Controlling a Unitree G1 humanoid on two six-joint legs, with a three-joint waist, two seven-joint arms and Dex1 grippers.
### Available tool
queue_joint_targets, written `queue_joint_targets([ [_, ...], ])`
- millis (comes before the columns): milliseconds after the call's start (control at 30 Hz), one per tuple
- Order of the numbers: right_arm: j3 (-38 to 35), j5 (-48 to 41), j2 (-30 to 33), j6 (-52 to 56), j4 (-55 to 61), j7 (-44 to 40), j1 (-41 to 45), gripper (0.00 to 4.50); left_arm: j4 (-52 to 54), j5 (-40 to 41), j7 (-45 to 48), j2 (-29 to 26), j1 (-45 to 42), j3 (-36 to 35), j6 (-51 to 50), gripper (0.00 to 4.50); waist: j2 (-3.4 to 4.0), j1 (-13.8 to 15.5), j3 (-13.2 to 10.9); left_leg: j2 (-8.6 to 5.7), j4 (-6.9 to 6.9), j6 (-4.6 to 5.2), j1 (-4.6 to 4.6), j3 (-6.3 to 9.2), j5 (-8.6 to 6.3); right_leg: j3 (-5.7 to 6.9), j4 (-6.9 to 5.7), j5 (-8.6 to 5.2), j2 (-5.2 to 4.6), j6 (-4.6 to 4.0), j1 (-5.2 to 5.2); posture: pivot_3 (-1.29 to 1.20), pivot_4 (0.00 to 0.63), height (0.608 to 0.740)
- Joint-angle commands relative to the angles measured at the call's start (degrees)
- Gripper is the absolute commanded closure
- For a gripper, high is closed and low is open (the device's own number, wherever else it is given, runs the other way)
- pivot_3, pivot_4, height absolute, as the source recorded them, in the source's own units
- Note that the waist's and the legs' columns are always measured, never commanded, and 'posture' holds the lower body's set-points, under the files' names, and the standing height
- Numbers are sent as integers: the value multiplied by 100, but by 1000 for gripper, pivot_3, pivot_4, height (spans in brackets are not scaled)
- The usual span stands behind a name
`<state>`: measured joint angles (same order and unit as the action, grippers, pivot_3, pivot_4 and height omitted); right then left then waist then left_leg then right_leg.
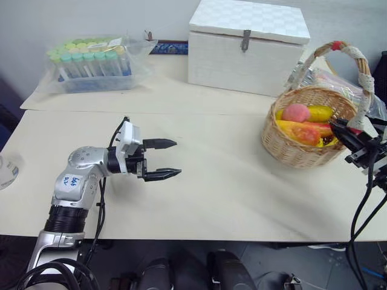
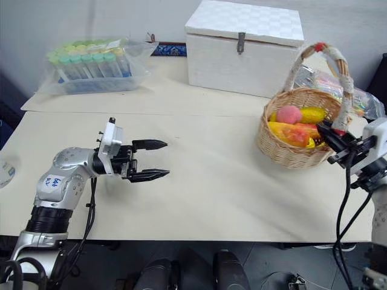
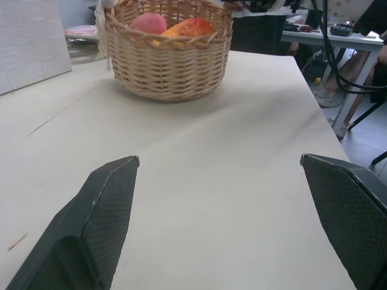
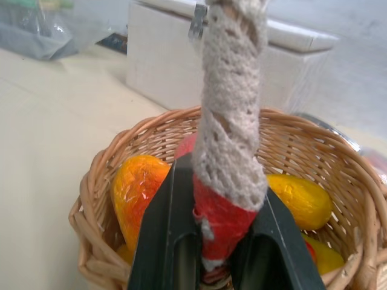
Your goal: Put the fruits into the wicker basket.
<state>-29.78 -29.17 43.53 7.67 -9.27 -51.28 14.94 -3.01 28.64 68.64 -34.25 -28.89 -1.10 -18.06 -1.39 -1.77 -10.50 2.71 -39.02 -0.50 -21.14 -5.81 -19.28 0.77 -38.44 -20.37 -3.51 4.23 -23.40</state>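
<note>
Wicker basket (image 1: 309,128) sits upright at the table's (image 1: 217,187) right edge, mouth up; tall arched handle (image 1: 363,72) rises over it, wrapped in whitish lace w/ red bands at the top and at the near foot. Peach (image 1: 295,112), small, round, pink-red, lies inside toward the rear-left. Mango (image 1: 299,132), long, yellow-orange w/ red blush, lies w/ its long axis roughly left-right across the front of the basket. Another yellow fruit (image 1: 320,112) lies beside the peach.

Right gripper (image 4: 227,241) clenched on the handle's red-wrapped foot, one finger either side. Left gripper (image 1: 162,159) released, jaws wide, pointing toward the basket over bare tabletop, well apart from it.

White box (image 1: 248,45) behind the basket; bag of capped tubes (image 1: 91,63) at rear-left. Crinkly packets (image 1: 317,77) just behind the basket.
</note>
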Motion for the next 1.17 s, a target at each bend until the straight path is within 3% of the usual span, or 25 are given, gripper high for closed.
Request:
queue_joint_targets([
  [33,66,176,247,-451,-885,-347,347,3963,160,-11,24,-112,36,-102,83,0,0,-1,0,0,-1,0,0,-2,0,-2,1,0,0,0,0,0,150,740],
  [233,-114,226,607,-635,-1317,-584,294,2130,416,191,-112,-215,306,-335,-50,0,1,14,0,2,-2,0,-1,-1,0,-1,-3,0,-2,0,-1,0,150,740],
  [433,-974,27,1124,-353,-562,-943,-1015,90,580,-98,-310,-394,781,-461,204,0,4,75,-1,1,0,0,-4,7,-1,3,6,0,-6,0,3,0,150,740],
  [567,-1543,88,1328,-463,-42,-1247,-1843,37,499,-249,-246,-698,1322,-705,520,0,5,32,0,1,2,1,1,3,-1,-1,12,1,-4,1,8,0,150,740],
  [667,-1623,-161,841,-606,919,-1124,-2252,37,335,-516,-181,-924,1765,-816,1016,0,3,-27,1,9,26,-5,19,2,0,-6,21,0,6,1,13,0,150,740],
  [800,-477,75,214,-1069,2201,-1438,-2815,37,236,-546,-541,-768,1962,-960,1163,0,2,5,1,7,86,-9,102,6,2,-4,63,0,5,1,99,0,150,740],
  [867,348,284,-26,-1296,2383,-1460,-2500,37,238,-829,-670,-728,2093,-857,1521,0,2,8,1,3,89,-9,101,6,3,-4,64,1,0,1,98,0,150,740],
  [967,1272,576,-333,-1501,2153,-1412,-1770,37,399,-1170,-670,-800,2336,-750,2004,0,2,-28,1,2,86,-9,101,0,3,-7,59,1,-1,1,93,0,150,740],
  [1167,2044,981,-608,-2072,1367,-1423,-1079,37,529,-1117,-1084,-589,2475,-898,2157,0,4,69,0,0,84,-8,90,16,2,13,61,1,-8,0,86,0,150,740],
])
